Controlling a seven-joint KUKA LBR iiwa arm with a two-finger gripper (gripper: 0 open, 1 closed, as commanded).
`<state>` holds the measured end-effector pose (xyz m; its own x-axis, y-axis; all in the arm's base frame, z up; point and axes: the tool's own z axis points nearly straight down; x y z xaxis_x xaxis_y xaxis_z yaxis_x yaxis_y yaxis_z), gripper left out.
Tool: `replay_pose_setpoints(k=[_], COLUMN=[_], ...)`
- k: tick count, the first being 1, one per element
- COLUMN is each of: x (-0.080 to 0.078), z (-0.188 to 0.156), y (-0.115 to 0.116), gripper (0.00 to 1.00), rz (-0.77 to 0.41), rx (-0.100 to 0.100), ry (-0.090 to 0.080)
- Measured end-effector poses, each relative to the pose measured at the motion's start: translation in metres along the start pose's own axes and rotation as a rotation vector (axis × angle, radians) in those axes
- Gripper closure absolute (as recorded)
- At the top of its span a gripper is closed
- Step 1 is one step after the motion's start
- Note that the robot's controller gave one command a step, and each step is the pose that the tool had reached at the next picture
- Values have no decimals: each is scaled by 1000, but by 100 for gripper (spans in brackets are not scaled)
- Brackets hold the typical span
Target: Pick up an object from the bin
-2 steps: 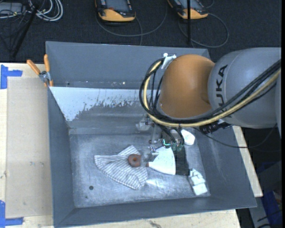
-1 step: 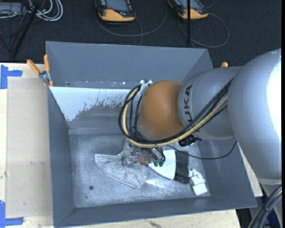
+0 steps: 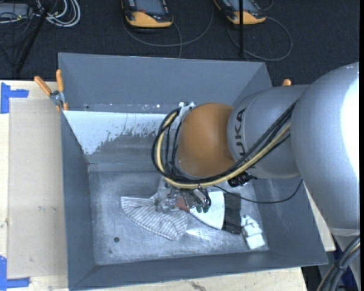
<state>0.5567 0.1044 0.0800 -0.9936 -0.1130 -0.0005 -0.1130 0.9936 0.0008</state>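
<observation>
A crumpled grey-and-white striped cloth (image 3: pixel 150 218) lies on the floor of the grey metal bin (image 3: pixel 79 223), near its middle. The end effector (image 3: pixel 177 202) hangs low over the cloth's right edge; whether it is apart or together, I cannot tell. The cloth looks light, soft and limp, so a raised fold seems the best hold. A flat white piece (image 3: pixel 212 216) lies just right.

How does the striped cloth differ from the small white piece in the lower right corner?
The striped cloth is grey-striped, crumpled and bunched up; the small white piece is plain, compact and chunky. The cloth lies mid-floor beneath the gripper; the piece sits apart, lower right. Both rest on the floor of the bin.
</observation>
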Motion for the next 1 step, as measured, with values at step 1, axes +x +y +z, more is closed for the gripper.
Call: replay_pose_setpoints(k=[1], x=[-9], z=[-137], y=[7], gripper=[100], rz=[-40], rx=[0], ry=[-1])
